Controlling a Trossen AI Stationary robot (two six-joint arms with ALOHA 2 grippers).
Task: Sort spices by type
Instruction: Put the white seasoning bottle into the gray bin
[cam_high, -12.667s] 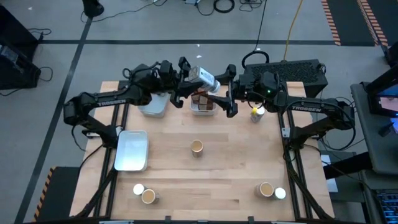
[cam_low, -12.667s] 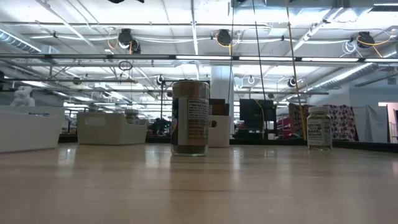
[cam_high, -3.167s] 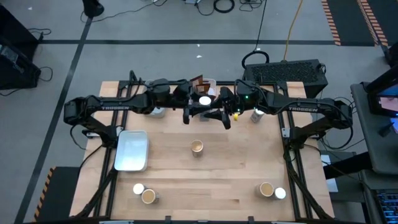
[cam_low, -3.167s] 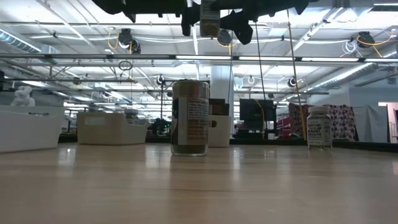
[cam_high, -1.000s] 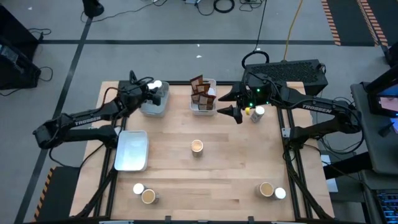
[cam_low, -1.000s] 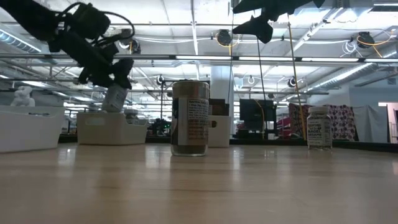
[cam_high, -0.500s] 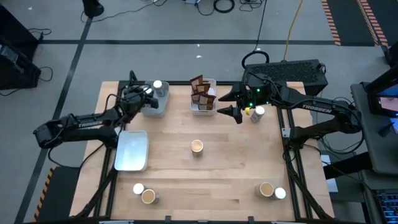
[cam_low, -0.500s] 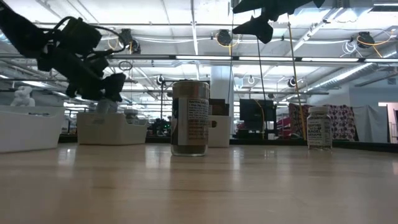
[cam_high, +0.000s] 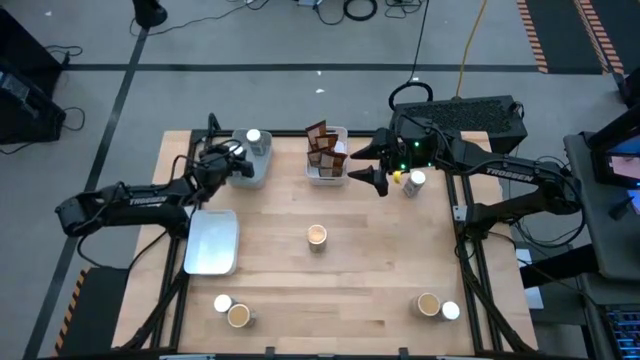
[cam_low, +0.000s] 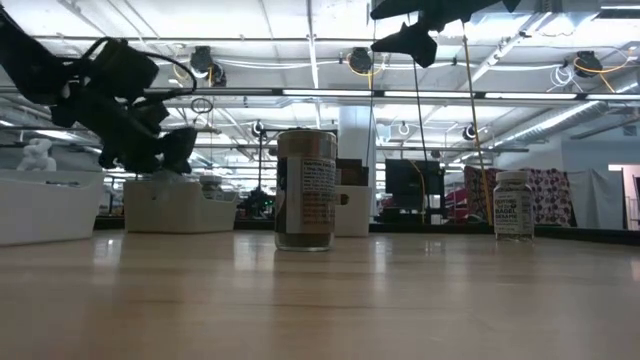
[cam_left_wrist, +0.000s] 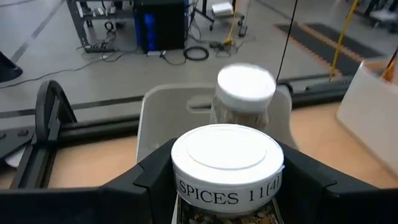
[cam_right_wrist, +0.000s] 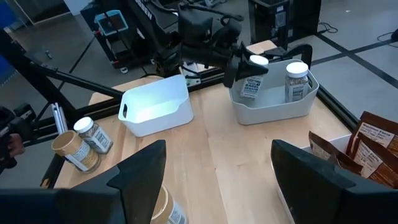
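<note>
My left gripper (cam_high: 238, 165) is shut on a white-topped spice jar (cam_left_wrist: 227, 155) marked SPICES and holds it inside the far-left white tray (cam_high: 252, 172). Another white-topped jar (cam_left_wrist: 245, 93) stands in that tray, farther back. In the right wrist view both jars show in the tray (cam_right_wrist: 273, 102), the held one (cam_right_wrist: 252, 76) under the left gripper (cam_right_wrist: 239, 65). My right gripper (cam_high: 375, 176) hangs open and high beside the middle tray (cam_high: 327, 170) of brown packets (cam_high: 322, 147), with nothing between its fingers (cam_right_wrist: 140, 174). My left gripper pinches the jar's body just under the white lid (cam_left_wrist: 227, 198) between its two fingers, one on each side. The fingers come slanting down from the table's near left. The jar stays nearly upright inside the tray; the tray wall hides whether its base touches the tray floor.
An empty white tray (cam_high: 211, 241) lies near the left edge. A tan-topped jar (cam_high: 317, 236) stands mid-table. Jar pairs stand at the near left (cam_high: 230, 310) and near right (cam_high: 438, 307). A white-topped jar (cam_high: 416, 182) and a yellow item (cam_high: 398, 180) sit by the right arm.
My left gripper has gone down with the white-topped jar, from high by the middle tray into the far-left tray, and has moved far across toward the table's left. The jar has stayed nearly upright in the hold.
</note>
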